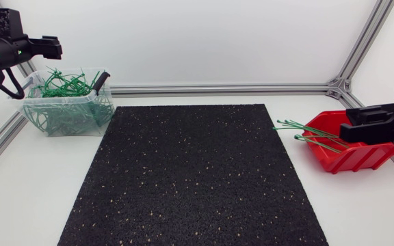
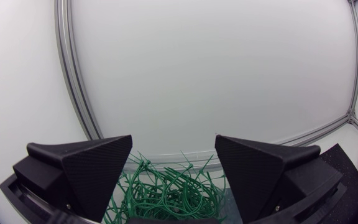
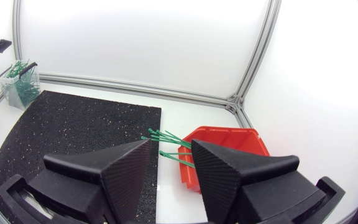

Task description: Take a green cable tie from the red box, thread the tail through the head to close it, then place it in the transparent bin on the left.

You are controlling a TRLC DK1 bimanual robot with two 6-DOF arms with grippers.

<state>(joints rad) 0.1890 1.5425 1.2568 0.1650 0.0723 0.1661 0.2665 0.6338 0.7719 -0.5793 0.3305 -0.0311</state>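
The transparent bin [image 1: 60,100] at the far left holds a heap of closed green cable ties [image 1: 63,85]. My left gripper [image 1: 57,46] hangs above the bin's back left corner, open and empty. In the left wrist view its fingers [image 2: 95,171] stand wide apart, with the heap of ties [image 2: 166,193] below the gap. The red box [image 1: 361,156] sits at the right, and several straight green ties [image 1: 310,133] stick out over its left rim. My right gripper [image 1: 347,126] hovers over that box; in its wrist view the right gripper [image 3: 169,158] is open with nothing between its fingers.
A black speckled mat [image 1: 190,178] covers the middle of the table. Aluminium rails [image 1: 217,89] run along the back and side edges. A short black piece [image 1: 100,82] leans on the bin's right rim.
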